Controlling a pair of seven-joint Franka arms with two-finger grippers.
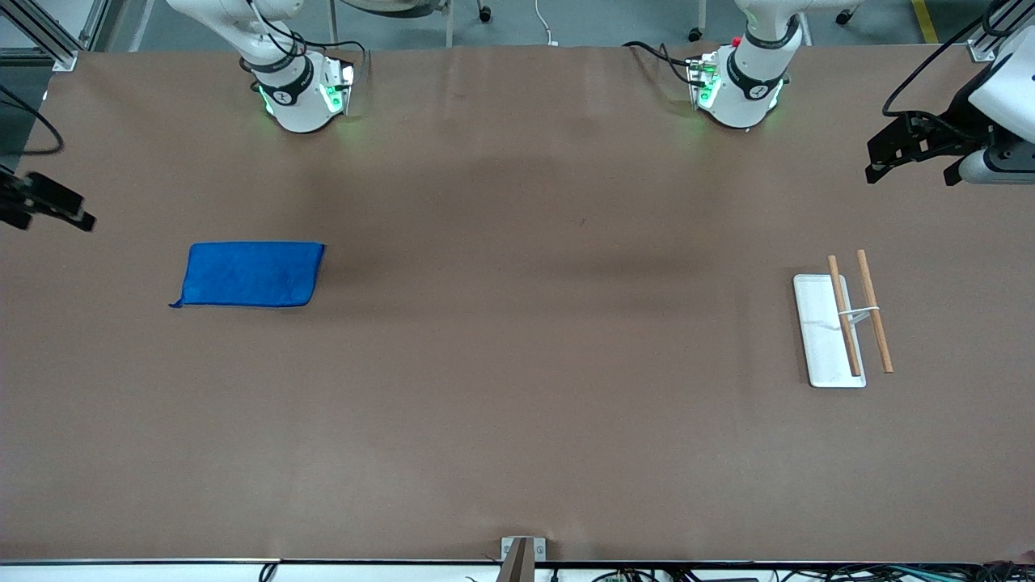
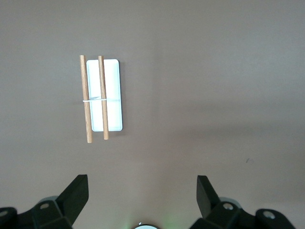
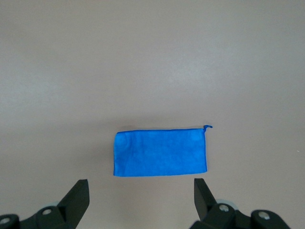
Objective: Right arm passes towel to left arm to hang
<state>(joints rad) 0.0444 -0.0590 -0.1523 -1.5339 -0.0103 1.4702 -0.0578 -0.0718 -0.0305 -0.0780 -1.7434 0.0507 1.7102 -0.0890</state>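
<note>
Start-of-run layout; nothing grasped yet.

Bright royal-blue fuzzy rectangular towel (image 1: 249, 275) lies flat, folded, on the brown paper-covered bench (image 1: 517, 388), mid-left of the front frame, toward the right arm's end; small loop tag sticks out at one corner. Placed within the right arm's reach, prob. so that arm does the pickup; well apart from the rack.

White flat tray with two wooden rods (image 1: 841, 327) sits mid-right of the front frame, toward the left arm's end; rods lie parallel, joined by a thin white crosspiece, one over the tray, one just off its edge. Judged to be the hanging rack; placed at the left arm's end, which is why a handover is needed.

Right gripper (image 1: 48, 208) at the far left edge of the front frame, up in the air over the bench edge at its own end; fingers (image 3: 78, 200) spread wide, released, holding nothing. Right wrist view looks straight down w/ the towel centred betw. the fingers, so approx. lined up for a descent.

Left gripper (image 1: 897, 153) at upper right of the front frame, aloft over the bench near its own end; fingers (image 2: 76, 195) fully apart, empty; arm waits. Its wrist view shows the tray w/ rods below.

Judgement: step in hand = right arm's approach to the towel; grasp, pass and hang all not yet done. Flat limp cloth; pinch at an edge likely needed.
</note>
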